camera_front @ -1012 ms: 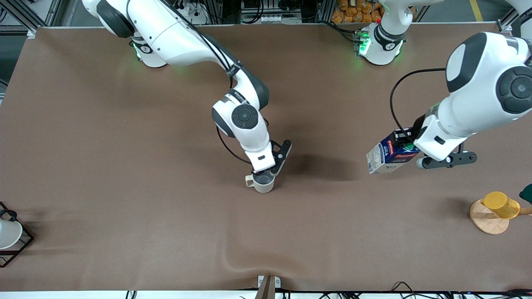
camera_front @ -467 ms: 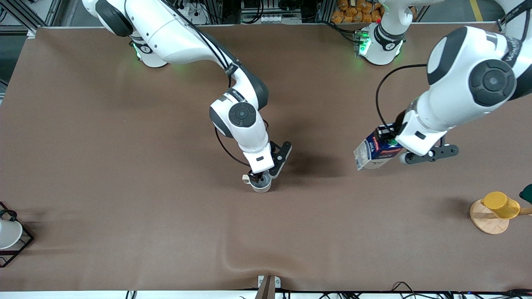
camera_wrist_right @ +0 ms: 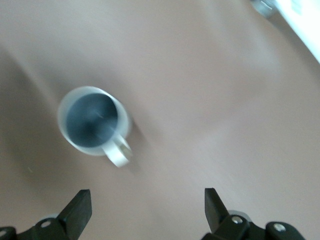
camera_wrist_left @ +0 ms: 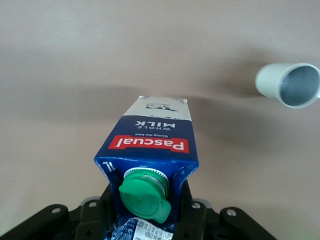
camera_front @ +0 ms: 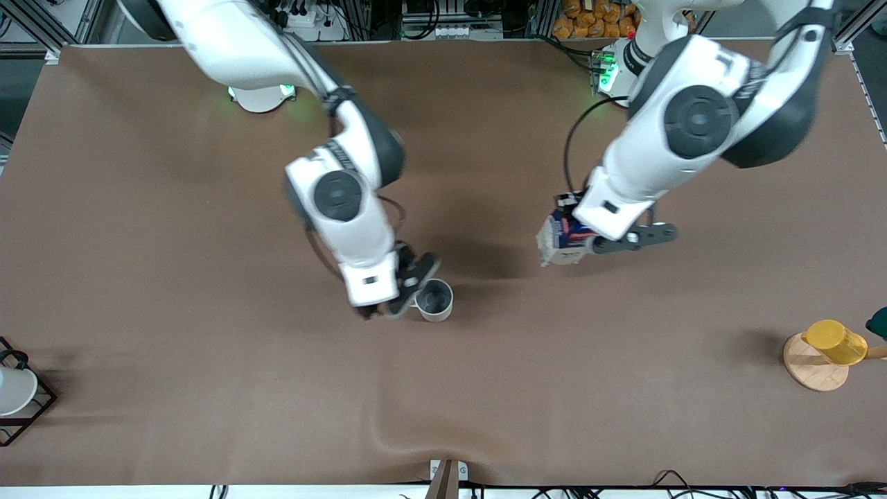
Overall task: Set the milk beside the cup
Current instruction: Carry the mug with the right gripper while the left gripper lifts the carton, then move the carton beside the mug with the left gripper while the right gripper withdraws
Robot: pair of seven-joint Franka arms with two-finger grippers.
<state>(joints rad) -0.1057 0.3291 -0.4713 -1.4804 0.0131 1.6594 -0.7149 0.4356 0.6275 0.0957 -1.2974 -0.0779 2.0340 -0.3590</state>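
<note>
The milk (camera_front: 556,244), a dark blue carton with a green cap, hangs tilted in my left gripper (camera_front: 578,232), which is shut on its top. It is over the table, off toward the left arm's end from the cup. In the left wrist view the milk (camera_wrist_left: 152,145) fills the middle between the jaws of my left gripper (camera_wrist_left: 145,220), and the cup (camera_wrist_left: 290,85) stands apart from it. The cream cup (camera_front: 435,299) stands upright on the table. My right gripper (camera_front: 382,310) is open and empty just beside the cup, on the right arm's side. The right wrist view shows the cup (camera_wrist_right: 92,120) clear of my right gripper (camera_wrist_right: 147,205).
A yellow cup (camera_front: 835,342) hangs on a wooden mug stand at the left arm's end. A white cup in a black wire rack (camera_front: 28,409) is at the right arm's end. The brown cloth has a fold (camera_front: 388,433) near the front edge.
My right gripper has let go of the cup and moved off it toward the right arm's end. My left arm has carried the milk closer to the cup.
</note>
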